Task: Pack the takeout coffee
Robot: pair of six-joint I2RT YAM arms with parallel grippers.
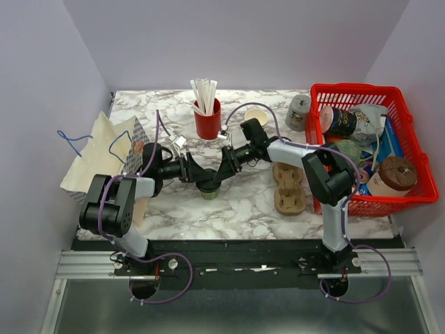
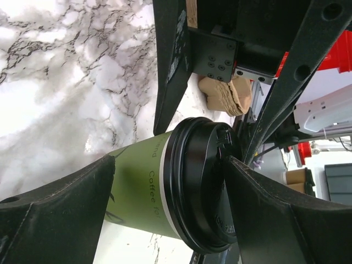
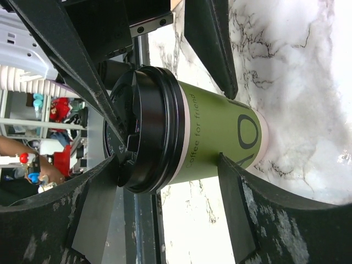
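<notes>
Cup [image 3: 220, 137], lid [image 3: 148, 132] on, stands mid-bench [image 1: 243, 209] on white-grey marble; lilac walls [image 1: 236, 42] around. I read left end effector [image 2: 170, 165] and right end effector [image 3: 168, 159] both open wide, straddling the cup.

Marble table [image 1: 243, 209] carries coffee cup [image 3: 220, 137], red straw cup [image 1: 207, 124], pulp tray [image 1: 288, 188], red basket [image 1: 354, 88], paper bag [image 1: 97, 156]

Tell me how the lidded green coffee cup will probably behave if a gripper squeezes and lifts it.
The paper cup likely dents under a hard squeeze. The black lid looks seated, so the top is probably stiffer. Standing upright, it may tip if pushed high.
</notes>
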